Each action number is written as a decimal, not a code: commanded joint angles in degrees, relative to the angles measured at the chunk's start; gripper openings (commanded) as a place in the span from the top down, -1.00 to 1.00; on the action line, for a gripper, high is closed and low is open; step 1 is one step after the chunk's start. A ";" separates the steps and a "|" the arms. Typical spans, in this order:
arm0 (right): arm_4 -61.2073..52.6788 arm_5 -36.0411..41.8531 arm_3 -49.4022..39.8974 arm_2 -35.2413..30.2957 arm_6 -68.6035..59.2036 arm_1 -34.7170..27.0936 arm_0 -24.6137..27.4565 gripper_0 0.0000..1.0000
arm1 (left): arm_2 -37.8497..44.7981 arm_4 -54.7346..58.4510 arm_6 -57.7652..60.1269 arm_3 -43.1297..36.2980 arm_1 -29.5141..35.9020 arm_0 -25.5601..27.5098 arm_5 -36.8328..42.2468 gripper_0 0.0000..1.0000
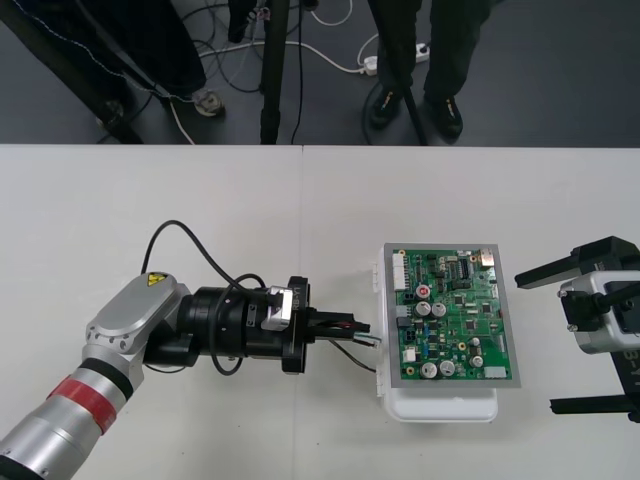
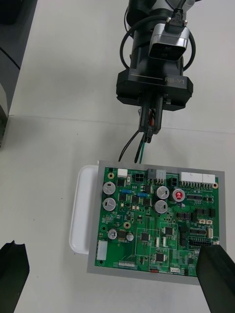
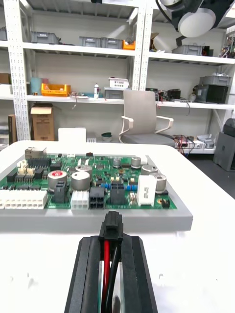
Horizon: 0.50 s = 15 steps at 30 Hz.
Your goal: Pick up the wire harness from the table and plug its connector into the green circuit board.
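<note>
Wire harness [image 1: 356,343]: riding in the left gripper [image 1: 366,328], being pinched between its black fingers, just beside the left edge of the green circuit board [image 1: 455,318]. From above, seeing the left arm [image 1: 120,350] lying low across the table [image 1: 200,200] and pointing toward the board and its white base [image 1: 440,407], with thin wires drooping from under the fingertips toward the base's rim. Also seeing the right gripper [image 1: 540,342] hovering off the board's right side, fingers standing wide apart, gripping nothing.

Through the right wrist camera, looking down on the board, with that arm's own fingers [image 2: 13,269] standing far apart. Facing the left gripper beyond the board's far edge, red wire running between its fingers, black and green wires trailing down to the board's rim.

Through the left wrist camera, finding the small black plug [image 3: 111,229] poking out between the closed fingers [image 3: 89,276], red and black wires running back between them. Pointing at the board's near edge, roughly in line with the black sockets [image 3: 97,194] there, not yet sitting in any of them.
</note>
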 commanded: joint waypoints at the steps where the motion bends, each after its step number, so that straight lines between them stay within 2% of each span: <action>1: 0.67 -0.26 1.32 0.82 -2.23 0.87 -1.22 -1.00 | -2.31 0.57 0.86 -0.67 -2.33 -2.00 2.48 1.00; 15: -0.38 -0.26 3.34 0.90 -2.84 0.96 -1.92 -1.00 | -3.63 1.54 0.42 -0.67 -2.33 -2.62 5.73 1.00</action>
